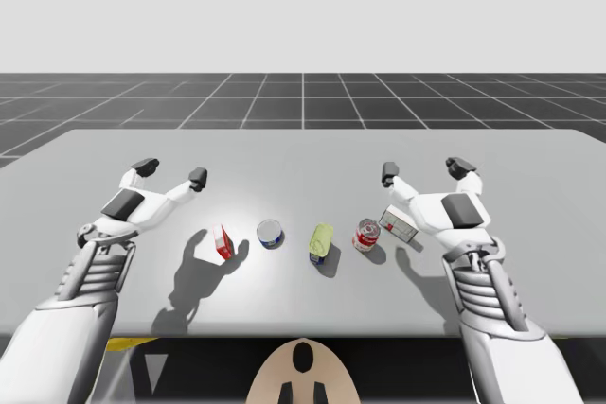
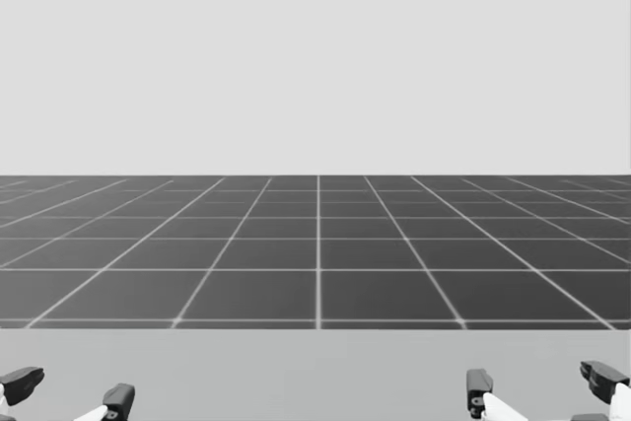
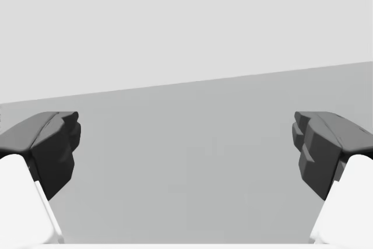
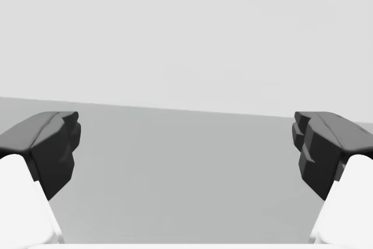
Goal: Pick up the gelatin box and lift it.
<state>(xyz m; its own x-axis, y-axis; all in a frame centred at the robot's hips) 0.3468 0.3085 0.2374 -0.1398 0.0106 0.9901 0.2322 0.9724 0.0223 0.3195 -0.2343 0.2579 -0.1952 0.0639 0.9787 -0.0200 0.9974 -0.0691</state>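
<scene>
The upright red gelatin box is being left untouched on the table, right of and in front of the farther, wide-open, empty left gripper.

My white arms have ribbed grey wrists; left tool and right tool wear black fingertips.
</scene>
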